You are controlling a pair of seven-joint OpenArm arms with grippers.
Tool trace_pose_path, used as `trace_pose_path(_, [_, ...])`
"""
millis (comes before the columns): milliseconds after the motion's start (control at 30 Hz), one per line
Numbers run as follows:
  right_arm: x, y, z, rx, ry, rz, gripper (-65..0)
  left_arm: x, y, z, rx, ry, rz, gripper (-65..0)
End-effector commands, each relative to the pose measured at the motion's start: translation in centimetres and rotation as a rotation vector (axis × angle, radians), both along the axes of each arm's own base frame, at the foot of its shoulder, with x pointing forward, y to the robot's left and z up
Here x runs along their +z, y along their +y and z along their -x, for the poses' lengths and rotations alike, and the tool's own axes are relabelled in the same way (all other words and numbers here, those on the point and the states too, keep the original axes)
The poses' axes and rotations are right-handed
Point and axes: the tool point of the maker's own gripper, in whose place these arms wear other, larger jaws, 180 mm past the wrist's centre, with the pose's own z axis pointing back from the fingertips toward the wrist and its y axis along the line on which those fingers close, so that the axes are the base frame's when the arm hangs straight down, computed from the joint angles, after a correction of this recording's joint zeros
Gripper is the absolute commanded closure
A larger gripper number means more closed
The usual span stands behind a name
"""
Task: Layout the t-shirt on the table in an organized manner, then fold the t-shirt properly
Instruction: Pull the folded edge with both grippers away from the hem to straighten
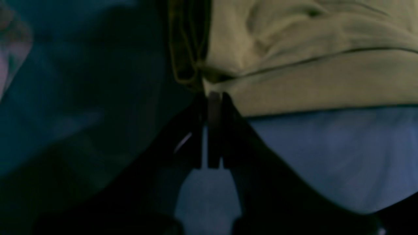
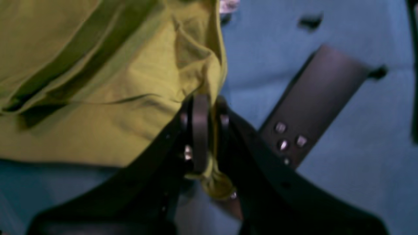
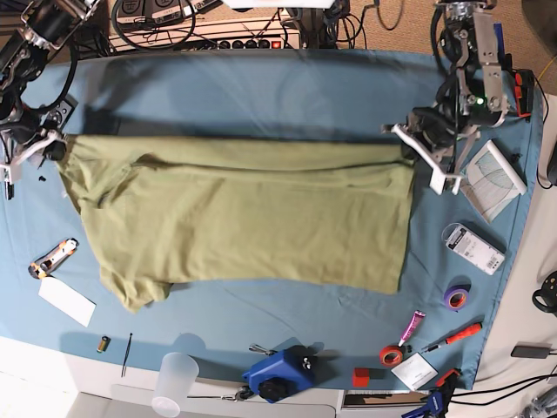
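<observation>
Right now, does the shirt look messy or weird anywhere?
A bit. The t-shirt is stretched between the left gripper and right gripper, but its lower corner near the right gripper droops crookedly, and wrinkles run along the top.

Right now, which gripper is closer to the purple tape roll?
Left. The left gripper holds the t-shirt at the table's side where the purple tape roll lies; the right gripper grips the far opposite end.

Black cables [image 3: 165, 19] and a power strip [image 3: 248, 42] run behind the far edge; tan floor [image 3: 396, 22] shows beyond.
</observation>
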Motion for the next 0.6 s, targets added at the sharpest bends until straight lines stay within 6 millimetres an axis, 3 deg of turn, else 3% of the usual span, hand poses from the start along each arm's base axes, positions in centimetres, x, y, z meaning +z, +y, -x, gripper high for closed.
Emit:
trace_pose_path(0, [1.4,-1.0,-0.3,-0.001,-0.029,0.036,0.0,0.8,0.4,-0.2,-0.003,-0.024,-0.014,0.0])
trace_pose_path(367, [-0.8,0.1,3.3,0.012,0.042,-0.027,0.0,1.2,2.6,2.8,0.005,-0.003,-0.004,0.0])
trace_pose_path(567, [-1.1,0.4,3.5,0.010,0.043,-0.037,0.0,1.0,2.5,3.3,0.001,0.008,0.007,0.0])
